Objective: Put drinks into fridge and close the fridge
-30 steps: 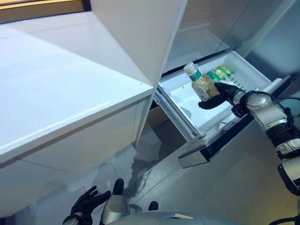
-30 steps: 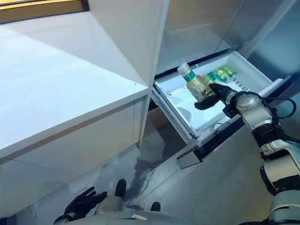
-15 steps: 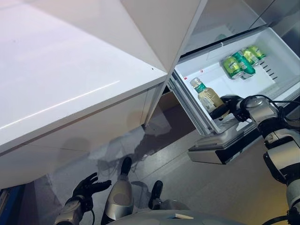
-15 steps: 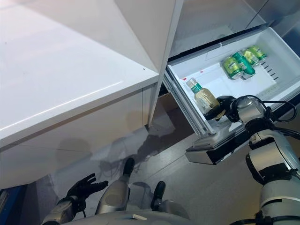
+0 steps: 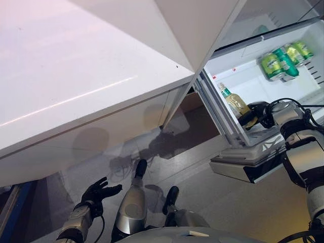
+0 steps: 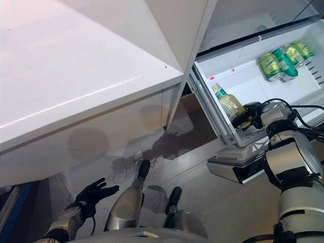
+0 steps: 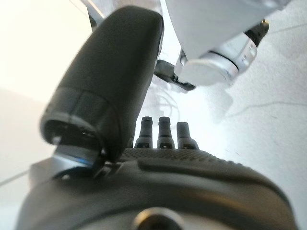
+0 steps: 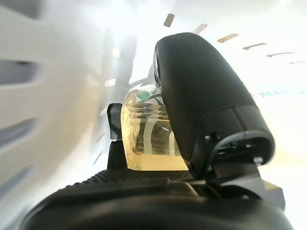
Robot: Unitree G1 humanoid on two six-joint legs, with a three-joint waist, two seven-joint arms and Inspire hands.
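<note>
Right hand (image 6: 251, 112) curled round a bottle (image 6: 229, 104) of pale yellow drink with a green-banded neck, thumb and fingers gripping its lower body, bottle tilted inside the pulled-out white fridge drawer (image 5: 238, 76), close to the drawer's near side wall. Green cans (image 5: 283, 56) lying together at the drawer's far end, well apart from the bottle. Broad white counter (image 5: 76, 76) filling the upper left, a pale cabinet front below it. Grey floor (image 5: 202, 172) underneath. Left hand (image 5: 98, 193) well above the floor beside the legs, fingers spread and relaxed, holding nothing.
</note>
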